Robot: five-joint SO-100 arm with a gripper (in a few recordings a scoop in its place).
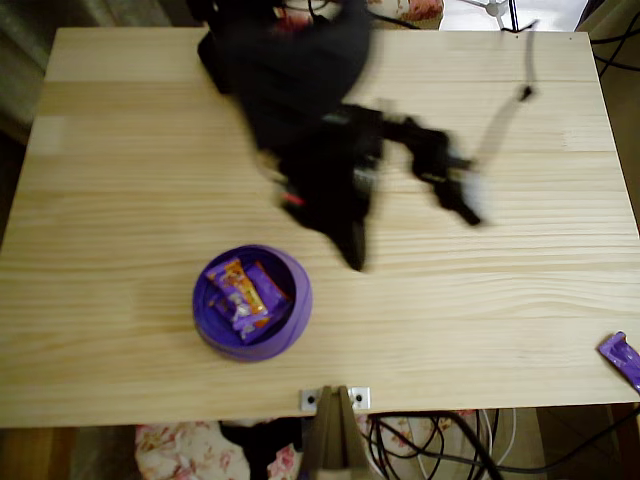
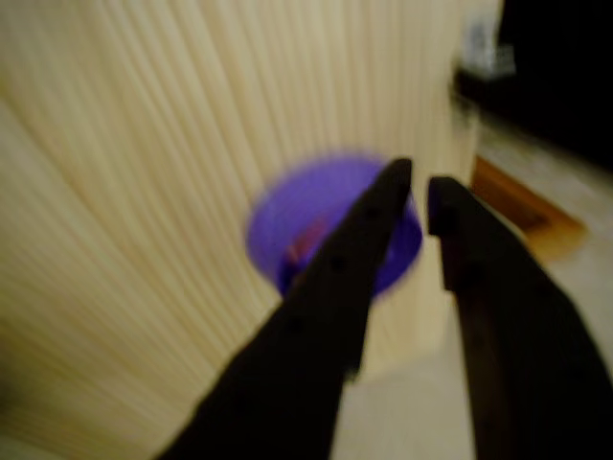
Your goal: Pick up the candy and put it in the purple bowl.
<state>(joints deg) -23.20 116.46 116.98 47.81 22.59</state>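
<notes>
**Candies in the bowl, one still at the tabletop's edge**

A pale wooden tabletop [image 1: 520, 300] fills the overhead view. Above its middle a black robot arm [image 1: 320, 120] shows as a motion blur, its tip pointing down toward the bowl. The purple bowl [image 1: 290, 320] stands near the front edge, left of centre, and already holds several wrapped candies: one largely orange [image 1: 248, 283] and some purple with pale print [image 1: 245, 318]. Far to the right, at the tabletop's corner and well apart from bowl and arm, lies the candy [image 1: 622, 357], a plain purple wrapper.

In the wrist view the pincer [image 2: 420, 206] has its two dark fingers slightly spread with nothing between them, the blurred bowl beyond their tips.

Judging from this, part of the work looks done; the corner candy remains to be fetched and dropped in.
</notes>
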